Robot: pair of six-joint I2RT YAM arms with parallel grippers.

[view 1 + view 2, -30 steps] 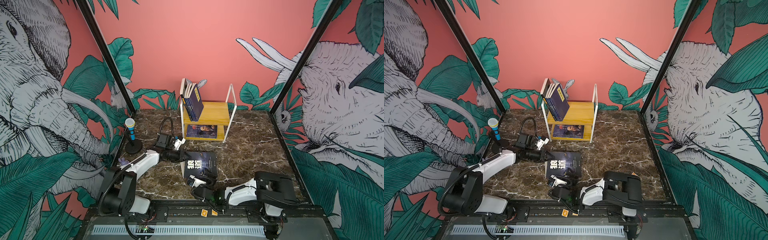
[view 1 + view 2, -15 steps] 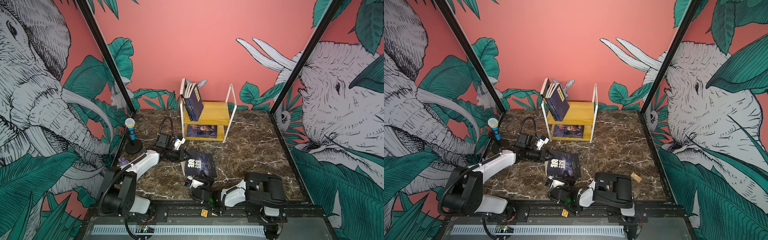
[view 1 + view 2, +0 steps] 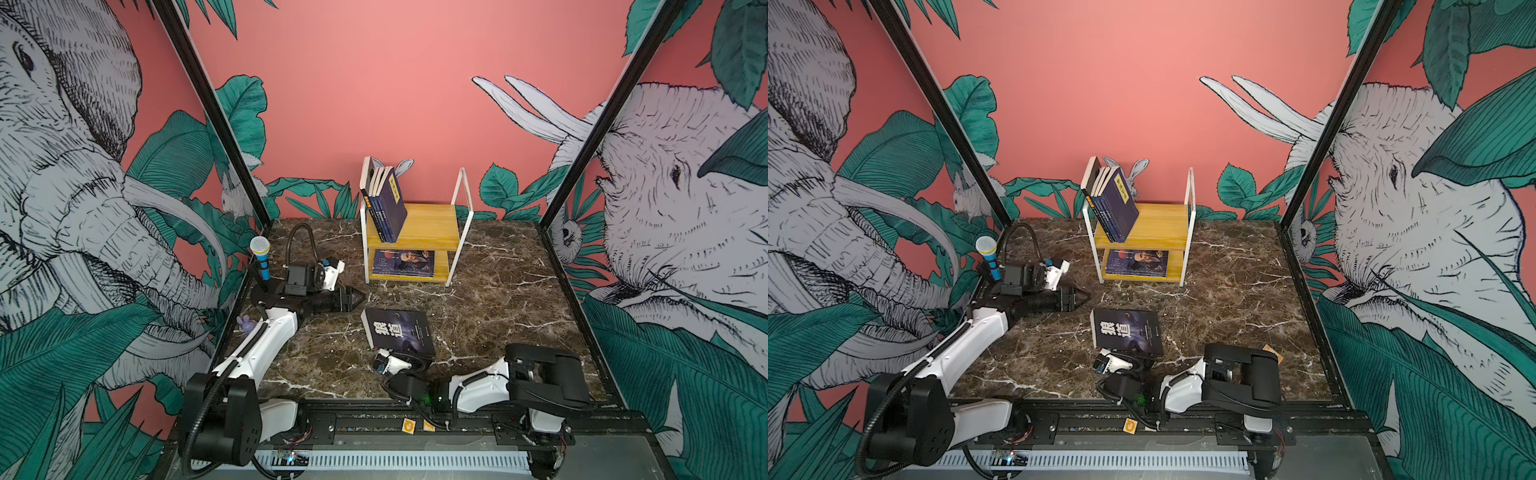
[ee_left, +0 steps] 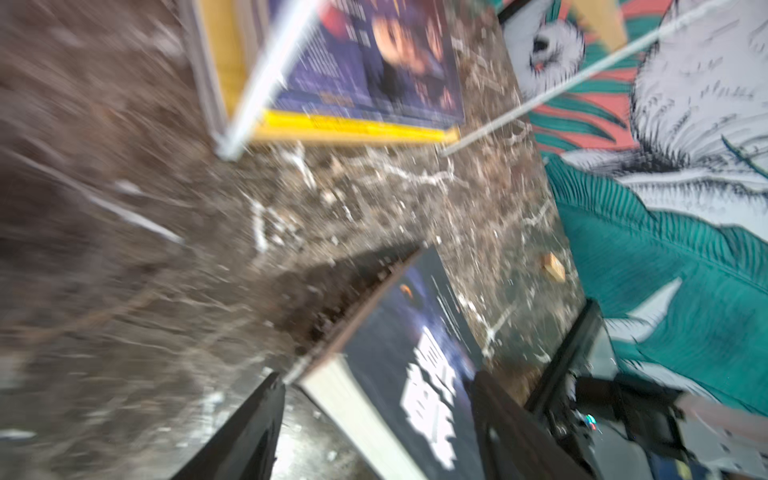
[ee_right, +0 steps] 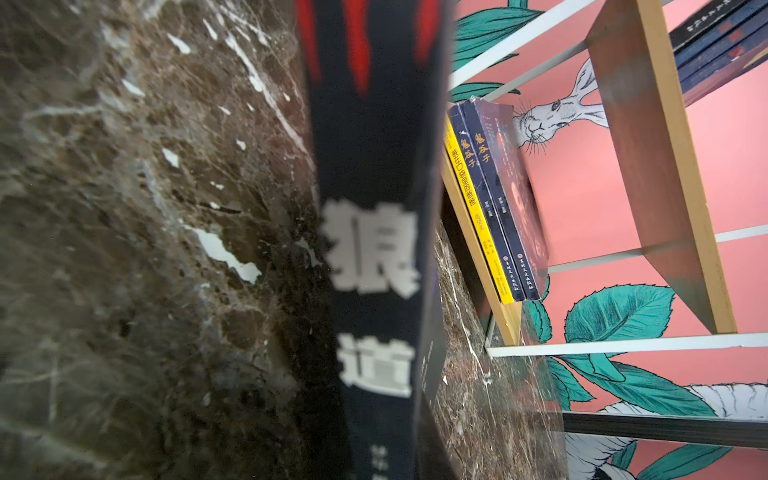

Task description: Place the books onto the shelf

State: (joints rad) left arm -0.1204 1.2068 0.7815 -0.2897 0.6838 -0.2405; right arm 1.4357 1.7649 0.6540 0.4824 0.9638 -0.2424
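black book (image 3: pixel 399 334) tilts off the table (image 3: pixel 498 291), long axis roughly left to right. right gripper (image 3: pixel 417 356), at its near edge, appears clamped on it; left gripper (image 3: pixel 358 296) stands spread, just beside.

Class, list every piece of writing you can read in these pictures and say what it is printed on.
"狼道": black book, front cover and spine.
"鬼谷子": spines of the two purple books on the shelf's lower board.
Too small or blurred to read: the yellow book's spine beside them, the publisher lines at the spine feet, the navy books' yellow labels.
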